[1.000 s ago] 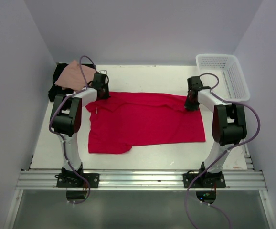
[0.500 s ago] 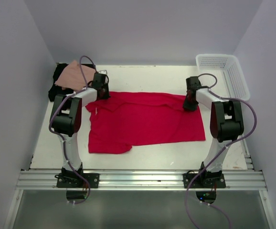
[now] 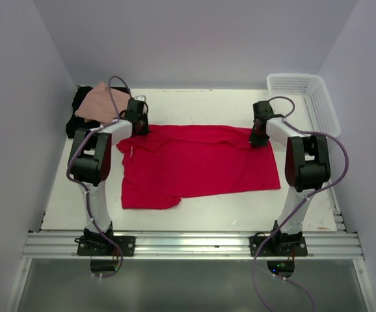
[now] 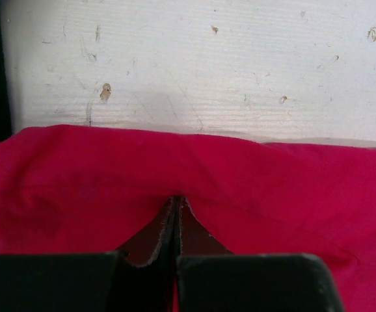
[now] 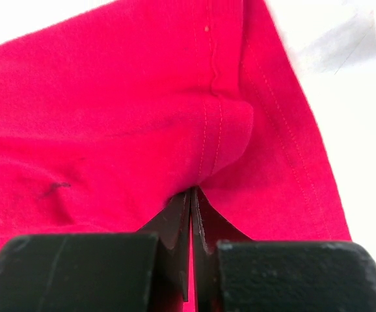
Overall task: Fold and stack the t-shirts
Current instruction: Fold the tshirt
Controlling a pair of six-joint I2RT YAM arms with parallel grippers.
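Tabletop [image 3: 201, 104]: the red t-shirt [image 3: 201, 166] lies spread flat across the middle, between the two arms. The white lattice basket [image 3: 315, 104] is at the far right. The salmon-pink t-shirt [image 3: 100, 103] sits on the black t-shirt [image 3: 76, 120], piled at the far-left corner. The left hand [image 3: 136, 130] and right hand [image 3: 258, 138] are each closed on the red shirt's far edge, one near each far corner.

Risks (judgement):
- Each grip is only a small pucker of cloth at the very fingertips. A quick lift or an uneven pull between the arms could let one side slip, and the fold would land skewed.
- Either pinch may hold the top layer alone, and the lower layer would then stay behind.
- The left corner lies near the pile, so a wide sweep could drag the pile.

Views:
- Overhead gives the whole layout but hides the pinches.
- Left wrist shows the fingers shut, cloth gathered at the tips, and bare tabletop just beyond.
- Right wrist alone shows a stitched seam [image 5: 213, 97] bunched at the tips.
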